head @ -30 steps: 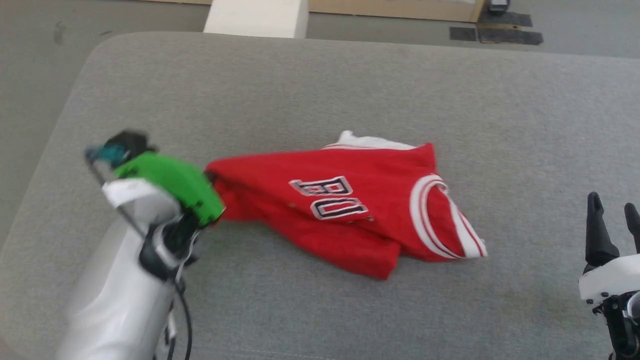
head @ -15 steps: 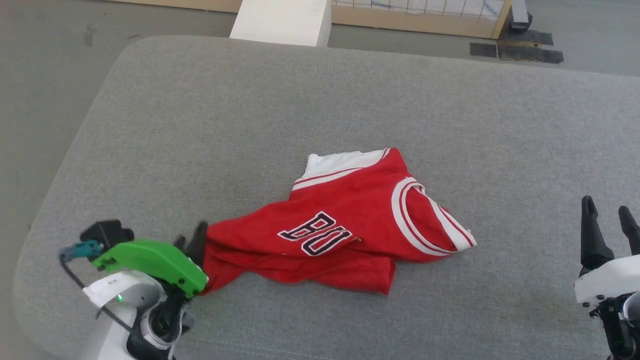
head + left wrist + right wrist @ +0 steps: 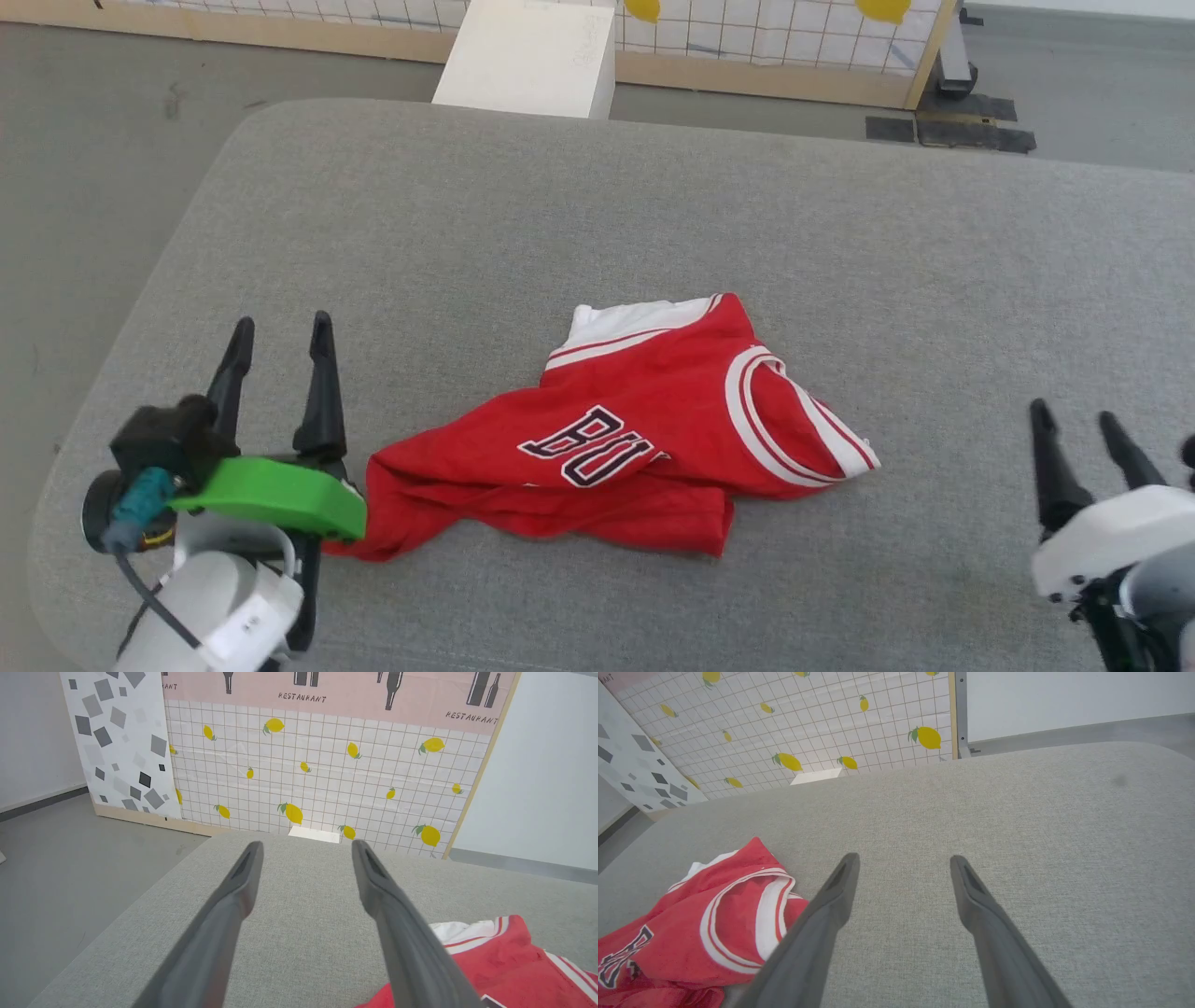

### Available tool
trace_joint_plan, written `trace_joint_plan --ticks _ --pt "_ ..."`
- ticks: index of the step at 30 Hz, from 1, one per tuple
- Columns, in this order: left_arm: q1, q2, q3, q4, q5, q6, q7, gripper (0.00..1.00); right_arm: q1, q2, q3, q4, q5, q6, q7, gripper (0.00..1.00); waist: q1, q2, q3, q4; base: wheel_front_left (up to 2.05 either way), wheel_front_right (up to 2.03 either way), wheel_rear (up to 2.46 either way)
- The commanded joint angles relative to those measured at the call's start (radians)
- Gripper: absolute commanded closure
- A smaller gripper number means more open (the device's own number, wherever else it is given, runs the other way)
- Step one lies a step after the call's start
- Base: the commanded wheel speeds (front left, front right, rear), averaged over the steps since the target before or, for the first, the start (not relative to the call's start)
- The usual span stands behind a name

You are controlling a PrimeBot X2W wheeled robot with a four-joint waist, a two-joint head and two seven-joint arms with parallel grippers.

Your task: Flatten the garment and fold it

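Head view, lower left: shows the left gripper (image 3: 283, 320) with both dark fingers spread wide, pointing toward the far side, clamped on nothing. Left wrist view: confirms bare grey cloth between the fingers, with red fabric low on the right. Carries a green cover (image 3: 271, 495) at the wrist, meeting the near-left corner of the garment (image 3: 635, 420) in the picture; actual contact cannot be told.

Head view, centre: places the garment near the middle of the padded grey table (image 3: 653, 205), just right of the left gripper. Lies crumpled, not flat, with the near edge doubled over itself. Displays black white-outlined letters on the red chest, a white-and-red striped opening toward the right end, and a white piece at the far edge.

Head view, lower right: shows the right gripper (image 3: 1072, 412) with fingers likewise apart and empty, well right of the garment. Right wrist view: gives grey table cloth between the fingers and the striped end of the garment on the left.

Beyond the far table edge: a white box (image 3: 527, 56), a grid-patterned panel (image 3: 747, 28) with yellow lemon prints, and grey floor (image 3: 84, 140).
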Motion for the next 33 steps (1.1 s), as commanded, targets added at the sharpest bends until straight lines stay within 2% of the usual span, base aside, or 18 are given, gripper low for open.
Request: trace_joint_plan --ticks 1,3,8,11,15,21,28,29,30,31,33 --pt "0.016 -0.005 -0.003 0.003 0.026 0.006 -0.007 0.00 0.009 -0.002 0.020 -0.014 -0.017 -0.002 0.022 0.00 0.0000 0.0000 0.002 -0.001 0.00 0.00 0.00" --pt "0.025 -0.017 -0.004 0.005 0.058 0.007 -0.009 0.00 0.003 -0.011 0.061 -0.028 -0.027 -0.002 0.072 0.00 0.0000 0.0000 0.006 -0.002 0.00 0.00 0.00" --pt "0.040 -0.052 0.004 0.011 0.090 -0.004 -0.010 0.00 -0.046 -0.055 0.197 -0.054 -0.051 -0.002 0.280 0.00 0.0000 0.0000 0.024 0.001 0.00 0.00 0.00" --pt "0.033 -0.071 0.006 0.017 0.104 -0.017 -0.010 0.00 -0.092 -0.092 0.287 -0.058 -0.065 -0.002 0.420 0.00 0.0000 0.0000 0.049 0.014 0.00 0.00 0.00" --pt "0.015 -0.101 0.008 0.025 0.115 -0.029 -0.010 0.00 -0.164 -0.152 0.400 -0.055 -0.080 -0.002 0.546 0.00 0.0000 0.0000 0.087 0.039 0.00 0.00 0.00" --pt "-0.025 -0.136 0.014 0.028 0.139 -0.051 -0.010 0.00 -0.255 -0.234 0.536 0.008 -0.078 -0.002 0.646 0.00 0.0000 0.0000 0.141 0.074 0.00 0.00 0.00" --pt "-0.048 -0.172 0.028 0.038 0.166 -0.074 -0.010 0.00 -0.285 -0.287 0.648 0.094 -0.026 -0.002 0.695 0.00 0.0000 0.0000 0.175 0.091 0.00 0.00 0.00" --pt "-0.050 -0.178 0.032 0.041 0.168 -0.077 -0.010 0.00 -0.288 -0.294 0.660 0.101 -0.016 -0.002 0.694 0.17 0.0000 0.0000 0.177 0.091 0.00 0.00 0.00" --pt "-0.052 -0.183 0.038 0.042 0.170 -0.081 -0.010 0.00 -0.292 -0.301 0.665 0.106 -0.009 -0.002 0.683 0.75 0.0000 0.0000 0.177 0.090 0.00 0.00 0.00" --pt "-0.051 -0.186 0.041 0.048 0.170 -0.084 -0.010 0.00 -0.296 -0.307 0.666 0.111 -0.004 -0.002 0.673 1.00 0.0000 0.0000 0.176 0.089 0.00 0.00 0.00" --pt "-0.050 -0.193 0.050 0.055 0.174 -0.092 -0.010 0.00 -0.304 -0.321 0.658 0.121 0.016 -0.002 0.654 1.00 0.0000 0.0000 0.170 0.083 0.00 0.00 0.00"
